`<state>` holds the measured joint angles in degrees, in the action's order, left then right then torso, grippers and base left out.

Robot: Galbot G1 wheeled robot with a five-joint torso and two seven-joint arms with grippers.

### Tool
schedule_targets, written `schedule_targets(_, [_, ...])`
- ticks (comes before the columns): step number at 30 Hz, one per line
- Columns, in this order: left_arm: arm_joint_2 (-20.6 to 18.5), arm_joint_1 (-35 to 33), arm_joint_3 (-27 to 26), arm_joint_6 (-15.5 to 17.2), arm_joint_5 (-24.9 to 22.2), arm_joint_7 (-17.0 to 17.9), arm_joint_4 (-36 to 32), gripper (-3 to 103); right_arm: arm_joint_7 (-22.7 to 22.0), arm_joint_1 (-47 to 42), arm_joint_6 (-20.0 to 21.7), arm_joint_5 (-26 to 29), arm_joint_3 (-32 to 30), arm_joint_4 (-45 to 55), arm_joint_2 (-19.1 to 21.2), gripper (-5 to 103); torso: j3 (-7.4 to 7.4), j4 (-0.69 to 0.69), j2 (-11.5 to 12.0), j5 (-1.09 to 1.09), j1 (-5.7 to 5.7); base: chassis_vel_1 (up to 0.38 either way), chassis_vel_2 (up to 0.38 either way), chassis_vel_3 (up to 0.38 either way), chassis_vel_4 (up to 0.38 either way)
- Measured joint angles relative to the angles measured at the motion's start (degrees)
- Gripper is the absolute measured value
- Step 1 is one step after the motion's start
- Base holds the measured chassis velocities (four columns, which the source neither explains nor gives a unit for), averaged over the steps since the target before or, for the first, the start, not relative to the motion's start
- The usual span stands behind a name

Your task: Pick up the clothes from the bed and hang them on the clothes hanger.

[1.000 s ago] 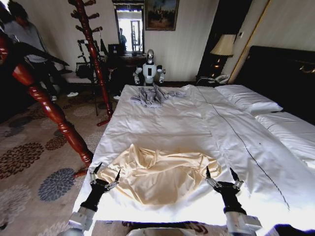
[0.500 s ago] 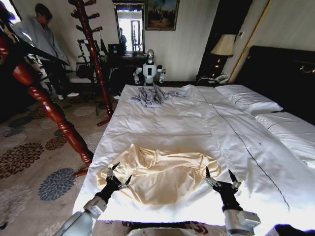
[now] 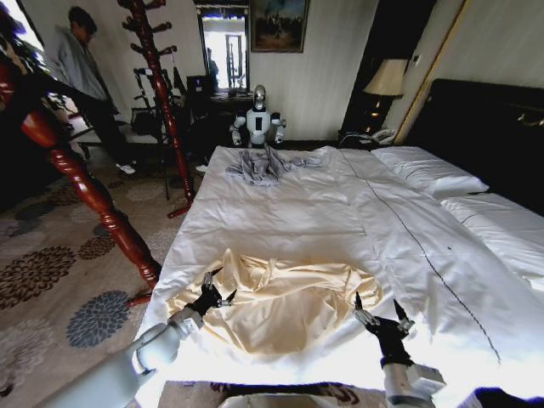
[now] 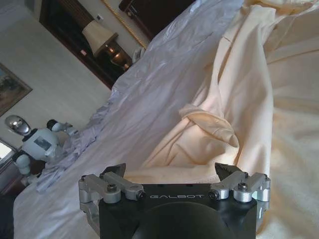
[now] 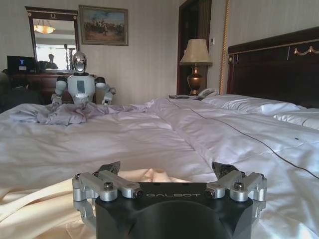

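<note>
Nearest to us, our right gripper [image 3: 377, 311] hung over the near edge of the bed [image 3: 340, 212], just beside the right end of the clothes [image 3: 280, 297]. Its jaws stood wide apart with nothing between them, and in the right wrist view that gripper [image 5: 168, 172] pointed across the white sheets, with a strip of the cream cloth under it.

Our left gripper [image 3: 217, 287] reached in from the left, over the left edge of the cream garment where the cloth bunches up. Its jaws were spread wide as well and held nothing; in the left wrist view this gripper [image 4: 172, 172] faced a raised fold of the clothes [image 4: 239, 114], and we could not tell whether the fingertips [image 4: 115, 172] touched the cloth.

The clothes lay crumpled on the near part of the bed, toward its left side, spread out between the two grippers.

Farther up the bed, near its far edge, a grey garment [image 3: 265, 163] lay in a heap. White pillows [image 3: 429, 174] sat on the right against the dark headboard [image 3: 489, 127]. On the carpet to the left of the bed stood a red-brown coat stand [image 3: 161, 93]. Beyond the far edge of the bed stood a small white robot figure [image 3: 257, 117], and a lamp [image 3: 387, 81] stood in the far right corner.
</note>
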<state>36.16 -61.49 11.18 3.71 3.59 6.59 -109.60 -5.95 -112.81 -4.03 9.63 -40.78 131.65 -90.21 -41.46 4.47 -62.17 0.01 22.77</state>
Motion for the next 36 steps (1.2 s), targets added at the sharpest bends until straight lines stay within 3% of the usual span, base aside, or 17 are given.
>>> schedule_targets(6, [-0.73,6.53,8.96,-0.94,4.39,-1.88,2.34,100,-0.34,0.23,0.42,0.45,-0.59,-0.25,0.31,100,0.00,-0.01,0.00,0.00,-0.01,0.000,0.000,0.000,0.000])
schedule_targets(12, [-0.10,11.47,13.62,-1.55,7.56,-2.52,4.84,100,-0.52,0.89,0.63,1.37,-1.13,-0.51,0.22,100,0.00,-0.01,0.00,0.00,0.00,0.000,0.000,0.000,0.000])
schedule_targets(31, [4.41,16.56,16.72,-0.87,6.79,-2.15,11.46,102,-0.77,0.93,1.07,3.29,-2.59,-0.49,1.52,100,0.01,0.00,0.00,0.00,-0.01,0.000,0.000,0.000,0.000])
schedule_targets(36, [5.84,18.14,17.85,-1.00,6.72,-1.65,12.19,89,-0.76,0.67,1.04,2.66,-1.70,-0.59,1.11,100,0.01,0.01,0.00,0.00,-0.01,0.000,0.000,0.000,0.000])
